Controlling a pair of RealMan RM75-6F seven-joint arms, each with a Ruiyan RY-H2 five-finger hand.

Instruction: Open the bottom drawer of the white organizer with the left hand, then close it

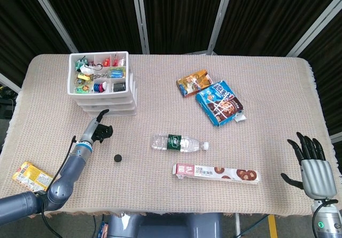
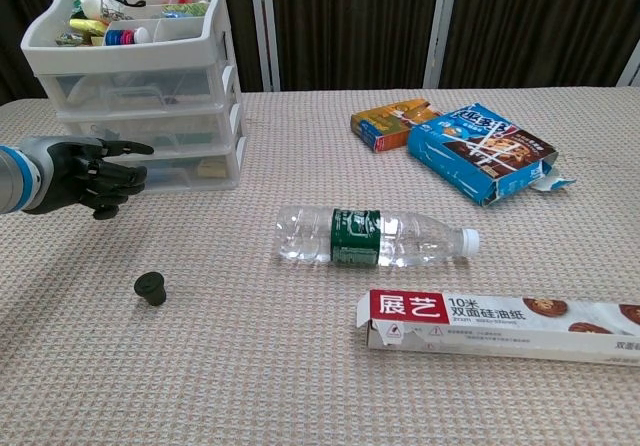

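The white organizer point(image 1: 101, 91) point(image 2: 140, 76) stands at the far left of the table, with three drawers under a tray of small items. Its bottom drawer point(image 2: 185, 172) point(image 1: 109, 111) is closed. My left hand point(image 1: 99, 129) point(image 2: 95, 174) hovers just in front of that drawer, at its left half. One finger reaches toward the drawer front, the others are loosely bent, and the hand holds nothing. The head view shows a small gap between hand and drawer. My right hand point(image 1: 309, 160) is held up open with fingers spread at the near right edge, seen only in the head view.
A small black cap point(image 1: 118, 157) point(image 2: 150, 288) lies near the left hand. A water bottle point(image 1: 179, 142) point(image 2: 375, 236) lies mid-table, with a long box of baking paper in front of it. Snack packs point(image 1: 219, 102) point(image 2: 480, 151) lie further right. A yellow packet point(image 1: 31, 175) is at the near left.
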